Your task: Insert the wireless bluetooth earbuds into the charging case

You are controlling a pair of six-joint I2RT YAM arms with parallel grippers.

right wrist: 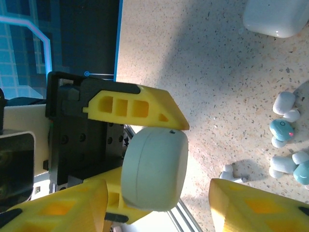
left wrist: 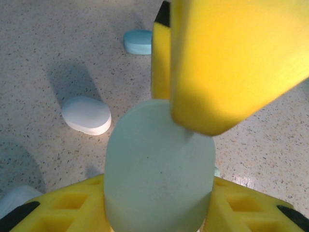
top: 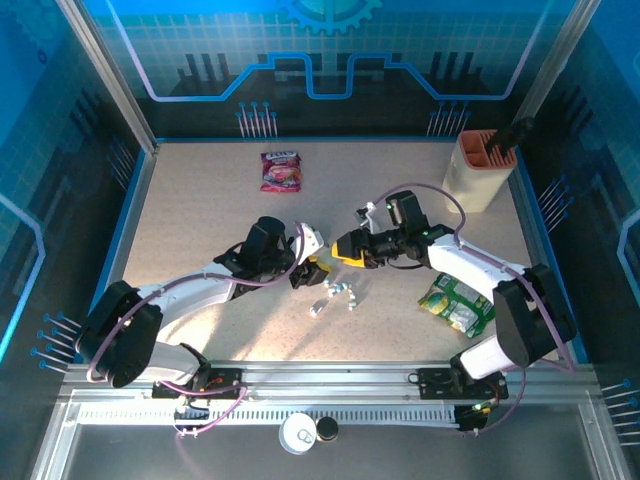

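Left claw (top: 306,270): clamped on the charging case (right wrist: 154,169), one yellow finger (right wrist: 140,108) above and its mate below. The case is held clear of the table (top: 200,200) w/ its free end toward the R arm. Purpose, as judged: L acts as a vise so R can work the lid.

Right claw (top: 346,252): jaws part-way apart, straddling the case's free end. The right wrist view shows a gap on each side. The left wrist view puts one R finger (left wrist: 231,63) over the case edge; contact is possible but can't be confirmed.

Task items: earbuds (right wrist: 284,103), white and pale blue, lie loose in a small cluster on the table, just on the near side of both claws. A stemmed pair (right wrist: 231,173) lies closest to the case. None is gripped.

Containers:
- Held case: lid reads as shut, contents not visible.
- Second white case (right wrist: 275,17): on the table, apart from the cluster, shut.
- Beige holder (top: 478,172), far R corner: dark tools upright inside.

Next req., as judged: lid must be opened before any bud can be seated.
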